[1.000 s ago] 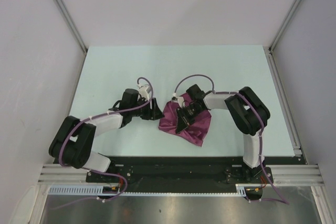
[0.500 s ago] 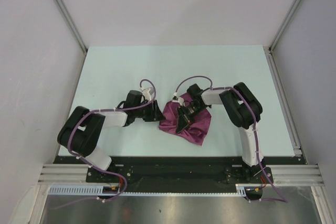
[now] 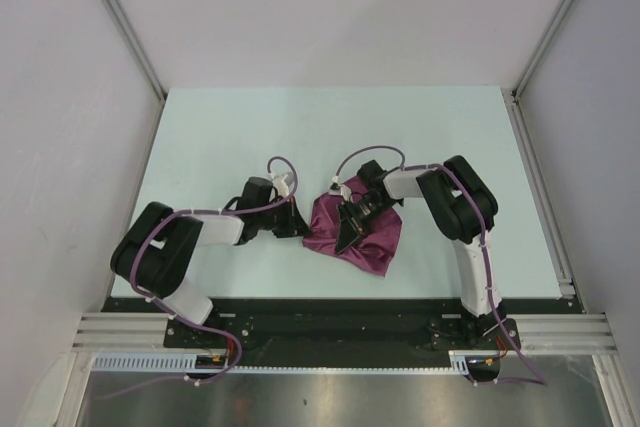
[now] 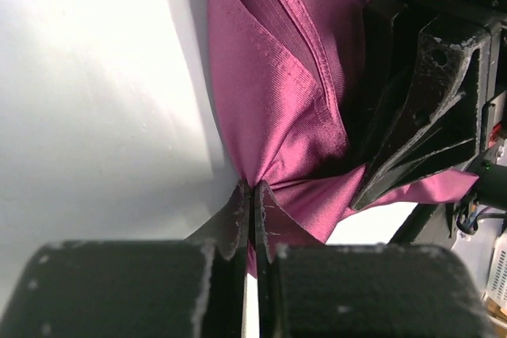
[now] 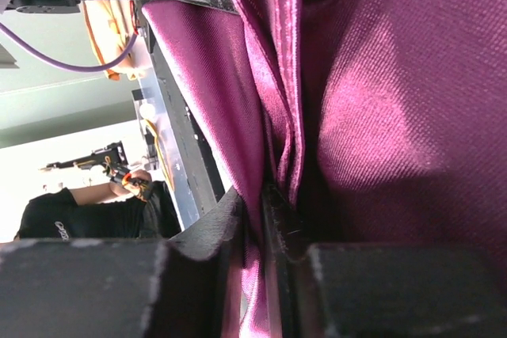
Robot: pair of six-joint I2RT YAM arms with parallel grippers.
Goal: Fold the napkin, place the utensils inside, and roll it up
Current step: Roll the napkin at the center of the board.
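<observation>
The maroon napkin (image 3: 368,239) lies crumpled on the pale table (image 3: 250,137) between the two arms. My left gripper (image 3: 303,230) reaches in from the left and is shut on the napkin's left edge; the left wrist view shows cloth (image 4: 277,100) pinched between the closed tips (image 4: 253,191). My right gripper (image 3: 343,242) sits on top of the napkin, pointing toward the near edge. In the right wrist view a fold of napkin (image 5: 388,100) runs between its nearly closed jaws (image 5: 261,195). The right gripper's black body (image 4: 412,116) also shows in the left wrist view. The utensils are out of view.
The two grippers are close together over the napkin's left half. Grey walls and metal rails (image 3: 538,187) border the table. A black rail (image 3: 330,317) runs along the near edge by the arm bases.
My left gripper slid right to the napkin's left edge and closed on it. The right gripper stayed on the napkin, and the cloth's left edge shifted slightly.
</observation>
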